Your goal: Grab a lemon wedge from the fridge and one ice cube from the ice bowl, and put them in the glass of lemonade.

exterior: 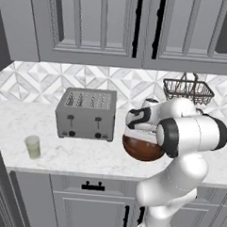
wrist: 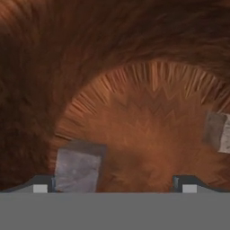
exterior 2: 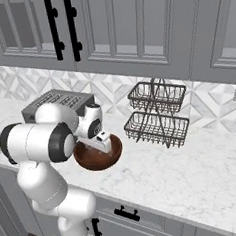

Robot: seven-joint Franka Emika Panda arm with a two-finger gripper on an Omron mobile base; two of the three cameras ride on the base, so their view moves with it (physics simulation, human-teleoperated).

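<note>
reaching down into the ice bowl [exterior: 140, 152], we take the ice step to be the one in hand; whether the lemon wedge is already dealt with we cannot tell. the marble counter [exterior: 85, 156] carries everything: the toaster [exterior: 86, 114] stands at its back against the tiled wall, the reddish-brown bowl sits near the front edge to the toaster's right, and the glass of lemonade [exterior: 33, 146] stands well apart near the front-left corner. the gripper [wrist: 114, 186] is released, jaws spread wide, grasping nothing. one grey ice cube [wrist: 78, 166] lies just beside the left fingertip [wrist: 40, 187], another cube [wrist: 218, 131] toward the bowl's side. next we judge a small sideways shift to straddle the near cube, then a close.
</note>
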